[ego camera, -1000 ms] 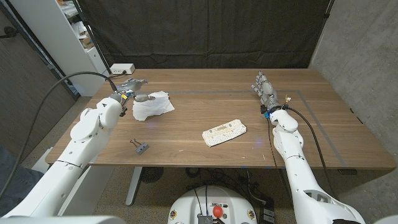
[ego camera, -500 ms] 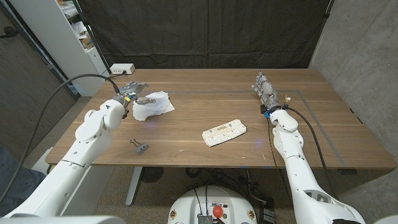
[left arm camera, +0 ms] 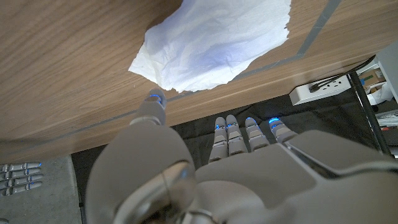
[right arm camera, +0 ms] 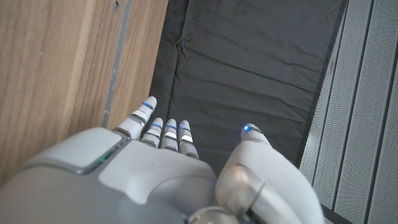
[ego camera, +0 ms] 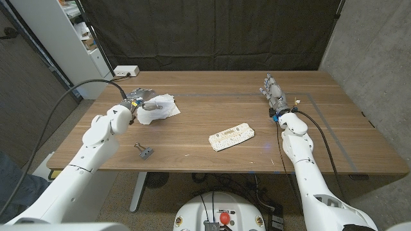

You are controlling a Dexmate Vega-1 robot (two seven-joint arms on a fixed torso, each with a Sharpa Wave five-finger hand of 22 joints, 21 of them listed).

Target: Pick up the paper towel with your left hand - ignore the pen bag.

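A crumpled white paper towel point(ego camera: 161, 108) lies on the wooden table point(ego camera: 212, 102) at the far left. My left hand point(ego camera: 141, 99) hovers at the towel's left edge, fingers spread and holding nothing. In the left wrist view the towel point(left arm camera: 214, 38) lies just beyond my left hand point(left arm camera: 205, 168), whose thumb tip point(left arm camera: 154, 99) is close to the towel's edge. The pale pen bag point(ego camera: 232, 136) lies near the table's middle. My right hand point(ego camera: 272, 92) stands at the far right with its fingers straight, empty; in the right wrist view that hand point(right arm camera: 168, 168) points along the table point(right arm camera: 50, 62).
A small metal clip point(ego camera: 144, 151) lies near the front left edge. A white power strip point(ego camera: 126, 70) sits on the table's back left corner, by a white shelf point(ego camera: 58, 38). A black curtain point(ego camera: 212, 32) hangs behind the table.
My left hand has moved down a little, at the towel's left edge. The towel, pen bag and right hand have not moved.
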